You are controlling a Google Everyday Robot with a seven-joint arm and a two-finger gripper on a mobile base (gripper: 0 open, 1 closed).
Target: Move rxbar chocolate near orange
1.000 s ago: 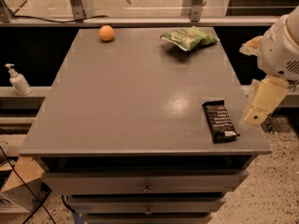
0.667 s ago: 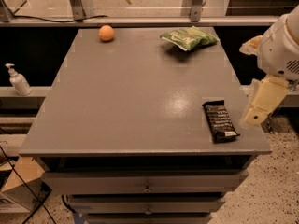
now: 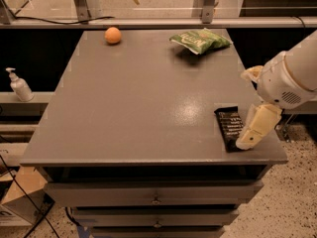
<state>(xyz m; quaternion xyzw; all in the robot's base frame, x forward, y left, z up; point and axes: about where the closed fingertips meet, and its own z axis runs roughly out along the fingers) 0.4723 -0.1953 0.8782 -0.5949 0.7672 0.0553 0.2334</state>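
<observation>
The white arm (image 3: pixel 297 71) is a fat cylinder with a rounded joint bearing a dotted grille, ending in a cream tapered tool (image 3: pixel 248 136) at the bench's (image 3: pixel 138 108) front right edge.

Gray table (image 3: pixel 133 108) with drawers (image 3: pixel 153 193) beneath. Green snack bag (image 3: pixel 200 40) lies near the far right corner of its top. White pump bottle (image 3: pixel 20 86) stands on a ledge left of the table.
</observation>
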